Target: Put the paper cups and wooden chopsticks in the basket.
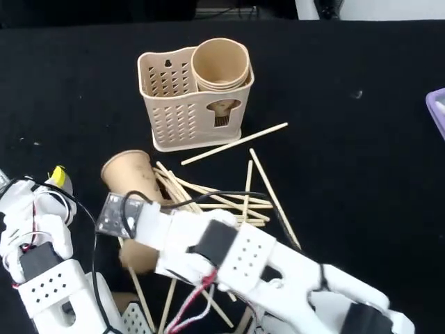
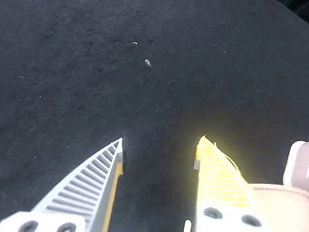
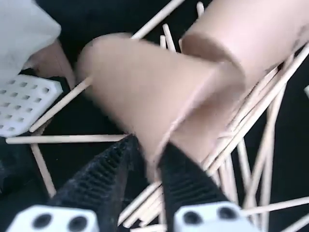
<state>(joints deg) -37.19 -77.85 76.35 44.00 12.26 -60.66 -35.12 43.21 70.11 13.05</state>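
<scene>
Paper cup (image 3: 145, 87) rim pinched in right end effector (image 3: 148, 153).

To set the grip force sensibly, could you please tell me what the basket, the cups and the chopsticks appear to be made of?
The basket looks like moulded plastic: beige, matte, with perforated walls. The paper cups nested in it look like thin brown paper, matte, with rolled rims. The chopsticks look like pale bare wood or bamboo, with no gloss.

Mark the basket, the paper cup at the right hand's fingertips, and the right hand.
basket (image 1: 177, 124), high view, on its perforated front wall.
paper cup (image 3: 140, 82), right wrist view, on its side wall.
right hand (image 3: 148, 145), right wrist view, midway between its fingertips.
</scene>
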